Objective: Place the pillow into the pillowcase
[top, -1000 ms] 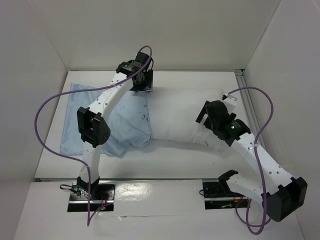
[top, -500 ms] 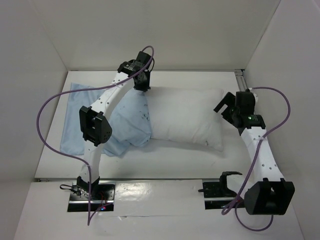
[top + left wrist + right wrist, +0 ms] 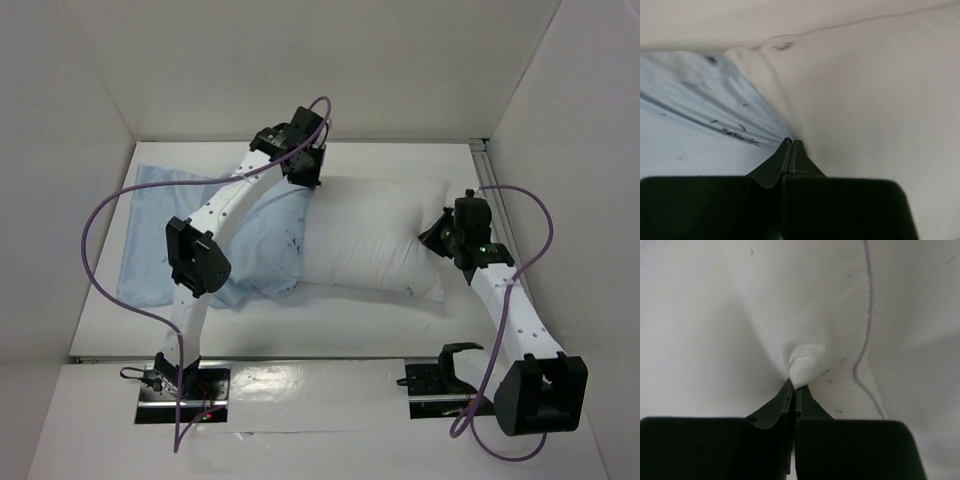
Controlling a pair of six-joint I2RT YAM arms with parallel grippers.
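Note:
The plump white pillow [image 3: 370, 235] lies across the middle of the table. Its left end sits inside the mouth of the pale blue pillowcase [image 3: 160, 250], which spreads out to the left. My left gripper [image 3: 306, 183] is at the pillow's far left corner, where blue cloth meets white. In the left wrist view that gripper [image 3: 791, 143] is shut, and wrinkles of the pillowcase [image 3: 695, 135] run into its tips beside the pillow [image 3: 875, 100]. My right gripper [image 3: 434, 238] is at the pillow's right end. In its wrist view the gripper [image 3: 796, 386] is shut on a pinched nub of the pillow [image 3: 806, 365].
White walls close in the table on the left, back and right. A metal rail [image 3: 487, 165] runs along the back right edge. Purple cables [image 3: 100, 250] loop off both arms. The arm bases [image 3: 180, 385] stand at the near edge.
The left gripper shut on the pillowcase edge and shifted right with it. The right arm came down toward the pillow, swung to its right end and shut on a pinch of it.

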